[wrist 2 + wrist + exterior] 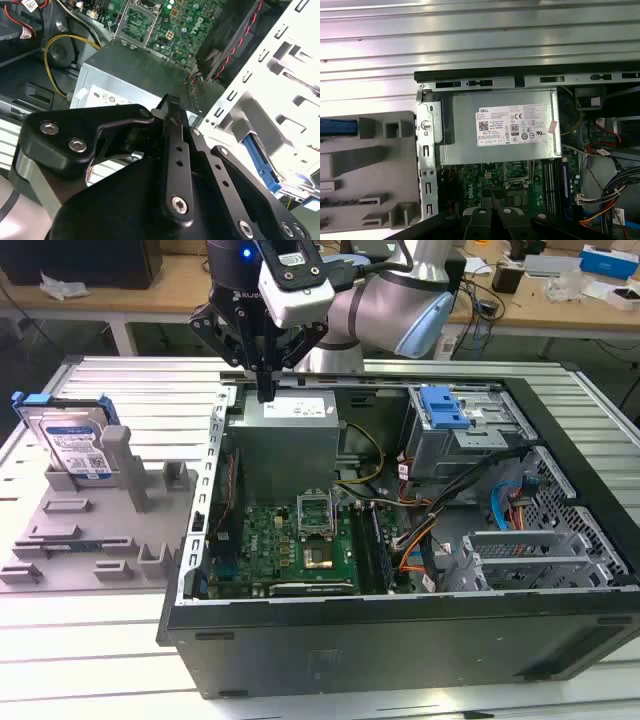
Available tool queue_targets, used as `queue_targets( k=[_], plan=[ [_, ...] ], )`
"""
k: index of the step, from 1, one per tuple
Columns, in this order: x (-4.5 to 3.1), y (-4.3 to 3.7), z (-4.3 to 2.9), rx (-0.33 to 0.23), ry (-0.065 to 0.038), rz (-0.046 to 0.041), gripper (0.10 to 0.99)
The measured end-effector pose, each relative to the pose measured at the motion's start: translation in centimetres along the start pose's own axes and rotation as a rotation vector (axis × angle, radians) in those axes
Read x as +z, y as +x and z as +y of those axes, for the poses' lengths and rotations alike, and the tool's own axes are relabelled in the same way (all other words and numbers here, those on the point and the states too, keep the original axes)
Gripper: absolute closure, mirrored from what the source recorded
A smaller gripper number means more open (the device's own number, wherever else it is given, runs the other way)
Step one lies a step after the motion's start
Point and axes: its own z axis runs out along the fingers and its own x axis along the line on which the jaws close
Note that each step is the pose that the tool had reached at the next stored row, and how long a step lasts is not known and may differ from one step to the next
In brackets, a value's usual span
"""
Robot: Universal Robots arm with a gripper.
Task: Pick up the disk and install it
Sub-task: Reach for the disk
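Disk (pixel 72 440) — silver-grey, blue-framed, white-and-blue label — stands upright in grey rack (pixel 75 535); claw (pixel 265 392) pinched closed, empty.

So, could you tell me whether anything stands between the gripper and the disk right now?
Nothing visible blocks it. The gripper hangs above the power supply; the disk stands in the grey fixture at the exterior view's left, with only a fixture post beside it.
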Motion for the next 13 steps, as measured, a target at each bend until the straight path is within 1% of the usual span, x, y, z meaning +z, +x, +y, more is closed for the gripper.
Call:
queue_targets(
  k=[10,11,12,13],
  plan=[
    [0.00,0.04,0.00,0.000,0.000,0.0003,0.980],
    [0.00,0.35,0.00,0.000,0.000,0.0011,0.980],
    [-0.02,1.39,0.06,0.000,0.000,0.0020,0.980],
    [-0.01,2.18,0.19,0.000,0.000,0.0032,0.980]
  ],
)
